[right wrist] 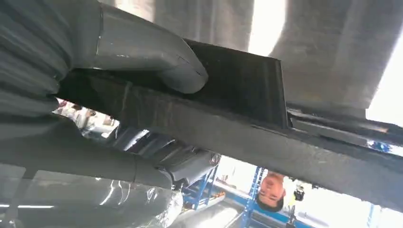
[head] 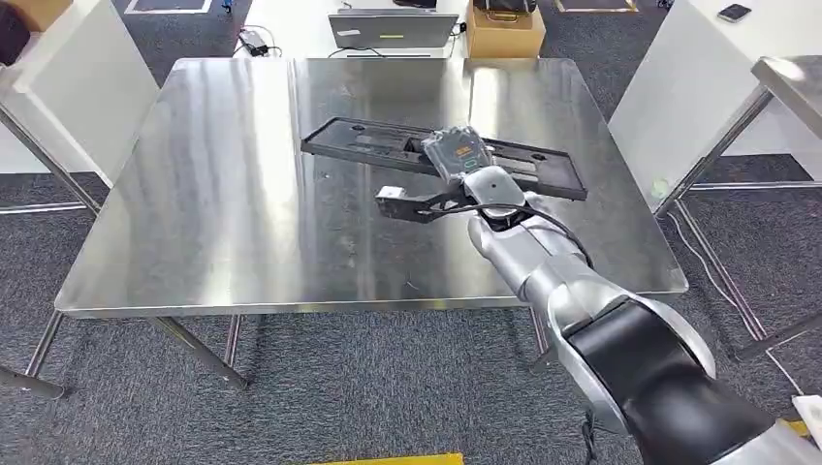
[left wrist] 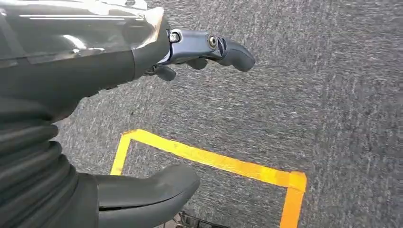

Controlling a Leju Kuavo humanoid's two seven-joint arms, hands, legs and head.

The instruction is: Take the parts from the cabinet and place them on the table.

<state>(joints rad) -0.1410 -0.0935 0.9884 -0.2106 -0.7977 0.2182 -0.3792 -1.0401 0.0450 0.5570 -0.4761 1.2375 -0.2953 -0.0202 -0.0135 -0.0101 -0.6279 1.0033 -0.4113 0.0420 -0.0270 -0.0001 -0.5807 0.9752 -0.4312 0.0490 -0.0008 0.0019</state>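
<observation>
While over the table (head: 223,194), right robot hand (head: 463,160) around black part (head: 368,140).

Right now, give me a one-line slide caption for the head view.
Right hand holds the long black part over the steel table, ready to place it.

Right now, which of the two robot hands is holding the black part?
The right robot hand grips the long black part over the steel table; the left robot hand hangs empty above carpet.
</observation>
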